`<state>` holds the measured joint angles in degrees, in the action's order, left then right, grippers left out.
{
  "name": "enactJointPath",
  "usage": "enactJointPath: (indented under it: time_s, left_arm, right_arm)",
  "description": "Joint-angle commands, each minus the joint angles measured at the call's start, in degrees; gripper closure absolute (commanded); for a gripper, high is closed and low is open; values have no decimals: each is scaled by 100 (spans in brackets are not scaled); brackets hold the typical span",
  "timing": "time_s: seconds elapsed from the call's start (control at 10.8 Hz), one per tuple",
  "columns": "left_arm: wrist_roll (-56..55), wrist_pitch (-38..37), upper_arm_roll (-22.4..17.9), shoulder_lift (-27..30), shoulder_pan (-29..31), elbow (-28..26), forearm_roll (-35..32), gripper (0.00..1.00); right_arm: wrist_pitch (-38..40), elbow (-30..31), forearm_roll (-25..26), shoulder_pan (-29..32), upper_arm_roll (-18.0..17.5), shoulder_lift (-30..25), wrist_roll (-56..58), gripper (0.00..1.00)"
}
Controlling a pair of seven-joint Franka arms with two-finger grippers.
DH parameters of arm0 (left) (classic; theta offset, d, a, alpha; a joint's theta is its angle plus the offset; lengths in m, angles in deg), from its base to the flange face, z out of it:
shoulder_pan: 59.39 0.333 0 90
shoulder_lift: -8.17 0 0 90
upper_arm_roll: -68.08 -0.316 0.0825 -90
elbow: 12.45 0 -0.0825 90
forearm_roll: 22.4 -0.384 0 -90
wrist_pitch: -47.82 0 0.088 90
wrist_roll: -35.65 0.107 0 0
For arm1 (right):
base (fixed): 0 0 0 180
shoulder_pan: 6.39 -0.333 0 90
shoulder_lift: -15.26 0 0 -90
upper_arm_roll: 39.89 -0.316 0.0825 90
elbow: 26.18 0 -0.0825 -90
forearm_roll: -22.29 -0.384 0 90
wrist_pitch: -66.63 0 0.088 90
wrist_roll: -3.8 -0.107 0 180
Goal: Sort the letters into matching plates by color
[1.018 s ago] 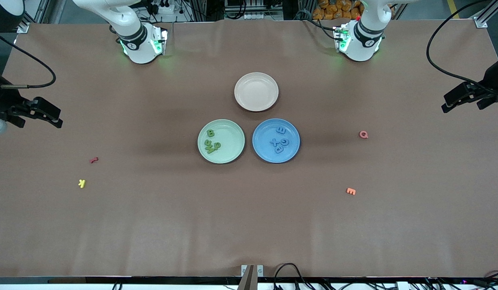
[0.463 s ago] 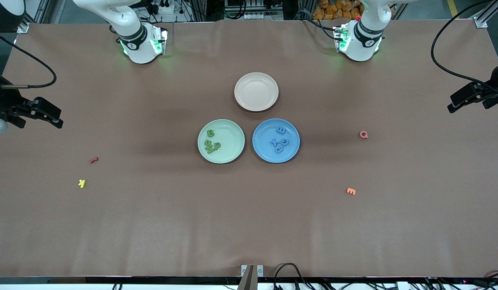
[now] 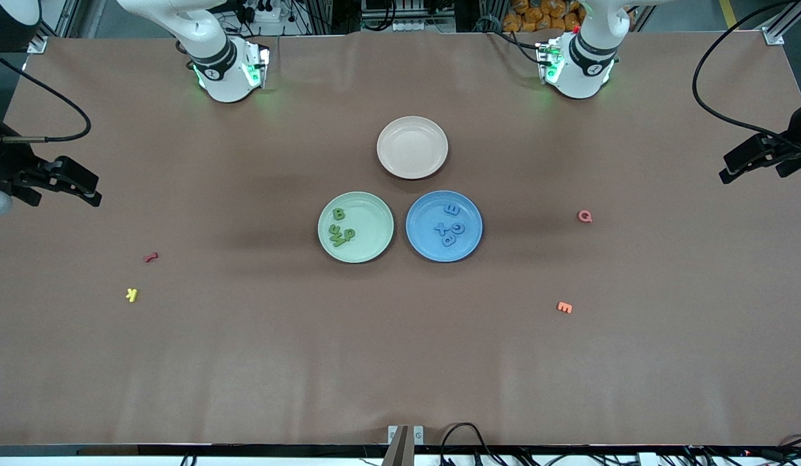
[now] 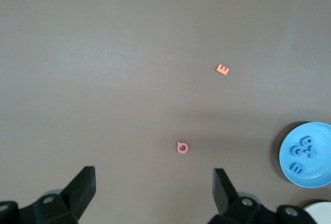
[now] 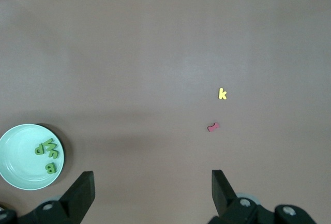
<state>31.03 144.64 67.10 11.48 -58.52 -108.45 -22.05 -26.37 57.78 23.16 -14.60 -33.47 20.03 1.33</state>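
Both arms pulled back to the counter's (image 3: 400, 362) ends, the left gripper (image 3: 743, 162) having drifted a little farther out over its end in the past second; the right gripper (image 3: 76, 188) waits over its own end, and both sets of jaws stand apart and empty. Sorting looks finished: four green letters (image 3: 340, 230) lie in the green plate (image 3: 374, 243), four blue letters (image 3: 449, 226) in the blue plate (image 3: 423, 243) beside it.

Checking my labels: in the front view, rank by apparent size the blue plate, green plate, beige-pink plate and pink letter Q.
1. Blue plastic plate and pale green plastic plate: alike, no ranking.
2. Beige-pink plate, slightly smaller.
3. Pink foam letter Q, far smallest.
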Motion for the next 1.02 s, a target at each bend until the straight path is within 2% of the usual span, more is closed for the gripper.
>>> enactJointPath:
  time_s: [0.0, 0.93]
  left_arm:
    - [-3, 30, 19, -24, -8, 55, -18, 0]
    - [-4, 4, 230, 108, -8, 55, -35, 0]
  right_arm:
    - [-60, 69, 27, 66, -71, -37, -16, 0]
    - [-165, 86, 27, 40, -71, -20, -16, 0]
